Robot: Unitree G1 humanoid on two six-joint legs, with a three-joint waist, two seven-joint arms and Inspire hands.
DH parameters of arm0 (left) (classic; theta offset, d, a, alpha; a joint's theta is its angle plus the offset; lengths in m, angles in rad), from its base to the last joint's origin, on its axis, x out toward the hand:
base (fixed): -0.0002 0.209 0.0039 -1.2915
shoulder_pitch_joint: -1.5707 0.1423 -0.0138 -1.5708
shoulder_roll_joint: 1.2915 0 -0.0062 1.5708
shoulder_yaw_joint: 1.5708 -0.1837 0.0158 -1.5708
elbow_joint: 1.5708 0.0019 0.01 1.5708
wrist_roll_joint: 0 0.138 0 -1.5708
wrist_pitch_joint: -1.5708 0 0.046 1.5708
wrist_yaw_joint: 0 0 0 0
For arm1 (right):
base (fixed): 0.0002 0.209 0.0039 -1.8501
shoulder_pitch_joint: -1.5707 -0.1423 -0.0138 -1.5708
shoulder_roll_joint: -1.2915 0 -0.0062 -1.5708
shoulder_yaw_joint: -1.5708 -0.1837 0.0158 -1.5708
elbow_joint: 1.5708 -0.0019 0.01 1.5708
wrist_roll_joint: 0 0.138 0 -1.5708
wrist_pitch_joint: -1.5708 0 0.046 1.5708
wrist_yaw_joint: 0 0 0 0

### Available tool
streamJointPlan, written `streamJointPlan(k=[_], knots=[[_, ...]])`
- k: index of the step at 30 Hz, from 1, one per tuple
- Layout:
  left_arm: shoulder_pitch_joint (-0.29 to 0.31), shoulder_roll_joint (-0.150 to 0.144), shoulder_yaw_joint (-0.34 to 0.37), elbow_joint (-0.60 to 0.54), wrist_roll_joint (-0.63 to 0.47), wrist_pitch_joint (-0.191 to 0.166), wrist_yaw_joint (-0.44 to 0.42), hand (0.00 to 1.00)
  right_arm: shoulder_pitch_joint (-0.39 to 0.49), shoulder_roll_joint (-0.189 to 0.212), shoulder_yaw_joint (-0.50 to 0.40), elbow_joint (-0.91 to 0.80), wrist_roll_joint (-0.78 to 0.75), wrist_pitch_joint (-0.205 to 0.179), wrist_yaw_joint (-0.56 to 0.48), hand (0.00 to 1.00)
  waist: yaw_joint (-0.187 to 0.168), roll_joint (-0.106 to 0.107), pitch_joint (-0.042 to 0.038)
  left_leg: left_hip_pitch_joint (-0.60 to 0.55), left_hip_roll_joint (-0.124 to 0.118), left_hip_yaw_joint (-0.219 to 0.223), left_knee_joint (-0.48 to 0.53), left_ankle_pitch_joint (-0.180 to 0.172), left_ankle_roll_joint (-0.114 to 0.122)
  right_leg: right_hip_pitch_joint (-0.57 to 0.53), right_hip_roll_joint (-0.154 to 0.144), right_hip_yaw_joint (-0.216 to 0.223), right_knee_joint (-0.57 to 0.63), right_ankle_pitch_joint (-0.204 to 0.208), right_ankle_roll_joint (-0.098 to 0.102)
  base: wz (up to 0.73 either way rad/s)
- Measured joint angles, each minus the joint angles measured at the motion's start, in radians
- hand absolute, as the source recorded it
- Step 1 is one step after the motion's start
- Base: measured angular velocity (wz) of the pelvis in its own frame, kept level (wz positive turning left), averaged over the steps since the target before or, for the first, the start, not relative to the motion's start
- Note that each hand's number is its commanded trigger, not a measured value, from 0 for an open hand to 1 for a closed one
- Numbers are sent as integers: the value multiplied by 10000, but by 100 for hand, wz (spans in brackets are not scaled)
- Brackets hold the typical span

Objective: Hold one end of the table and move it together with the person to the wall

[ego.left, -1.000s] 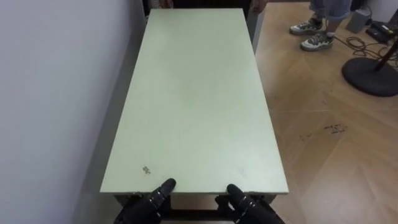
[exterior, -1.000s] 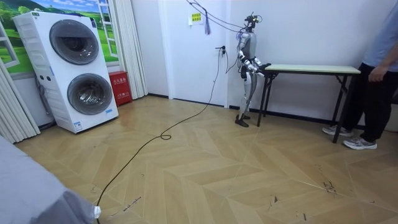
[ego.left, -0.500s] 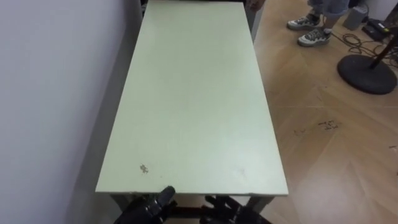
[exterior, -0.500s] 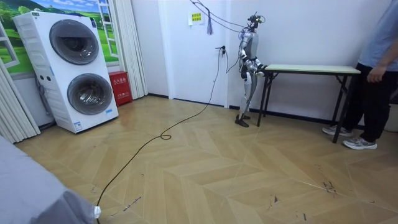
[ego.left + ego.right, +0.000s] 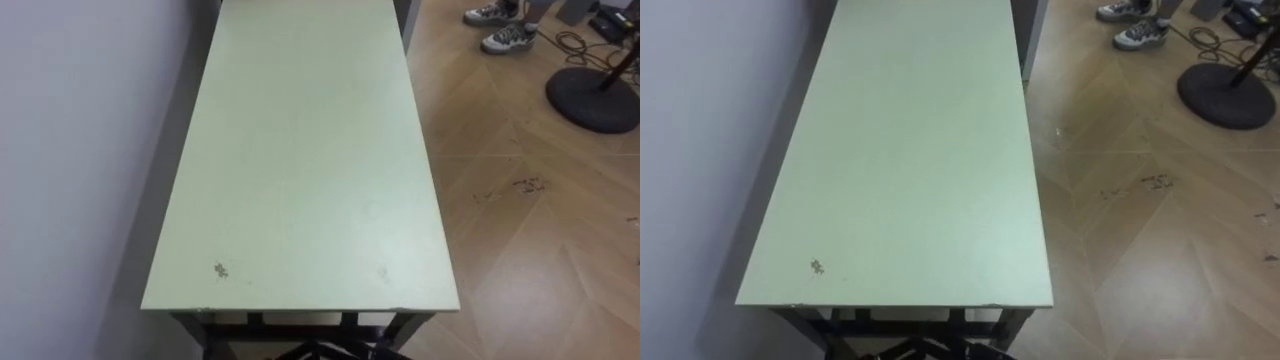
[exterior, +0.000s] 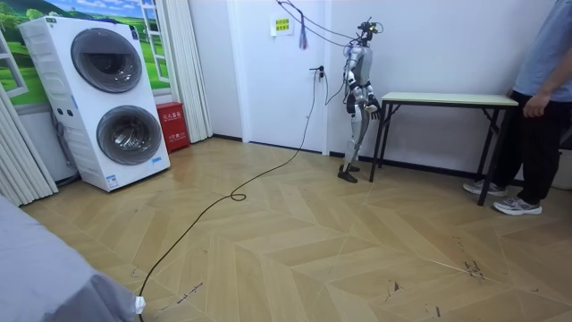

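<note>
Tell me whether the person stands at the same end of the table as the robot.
No: the person stands at the end of the table on the room view's right, and the robot at the opposite end.

Seen from the robot's head, the pale green worktop (image 5: 300,150) runs up past the picture's top edge, so its far end is cut off. Its legs are partly in view beneath it. Other dark shapes (image 5: 335,351) under the near edge are cut by the bottom edge; what they are cannot be told. A pair of shoes (image 5: 505,38) is cropped at the top, and a round dark stand base (image 5: 597,97) at the right edge. In the room view, the right robot hand (image 6: 372,105) is too small to tell whether it touches the worktop. The person (image 6: 541,98) is cut off by the top and right edges.
</note>
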Motion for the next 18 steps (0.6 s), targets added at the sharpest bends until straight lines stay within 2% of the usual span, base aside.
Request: streamJointPlan(k=[3,4,6,7,8,12,14,18], knots=[[-25,-8,21,79,396,-83,424,0,109,3,-9,64,-37,-19,-141,0,-8,16,-9,24,0,-114,13,-14,-5,97,-5,-108,-31,0,-2,8],[-41,-54,63,133,561,-154,612,0,189,5,-27,146,-38,-27,-242,0,9,28,-38,46,0,-125,-2,-13,-6,155,5,-114,-118,0,-2,4],[-70,-163,216,305,770,-290,999,0,186,21,-79,431,-16,-73,-517,0,29,53,-42,80,0,-132,-5,-11,-5,250,14,-117,-168,0,-2,0],[-83,-237,354,456,1000,-345,1333,0,163,30,-117,629,55,-224,-737,0,30,74,-57,152,-1,-138,-37,-11,-6,276,32,-109,-180,0,-2,0],[-59,-242,420,602,1170,-457,1750,0,178,63,-170,922,175,-363,-1014,0,29,66,-115,233,-2,-142,-97,-6,-14,337,59,-85,-198,0,-2,-4],[-33,-240,876,1269,1531,-785,2984,0,171,218,-670,1758,549,-823,-1831,0,7,75,-160,688,3,-185,-405,52,-112,904,225,-77,-715,64,-6,-1],[133,-263,1542,1833,2186,-935,3867,0,170,583,-1259,2325,665,-969,-2337,0,-1,82,-208,943,20,-357,-576,88,-175,1270,359,-113,-1081,147,-30,-2],[471,-456,2526,2218,3725,-968,5006,0,130,866,-1721,2563,85,-1021,-2722,0,7,32,-194,1069,-22,-755,-664,116,-211,1565,454,-125,-1441,202,-14,8]])
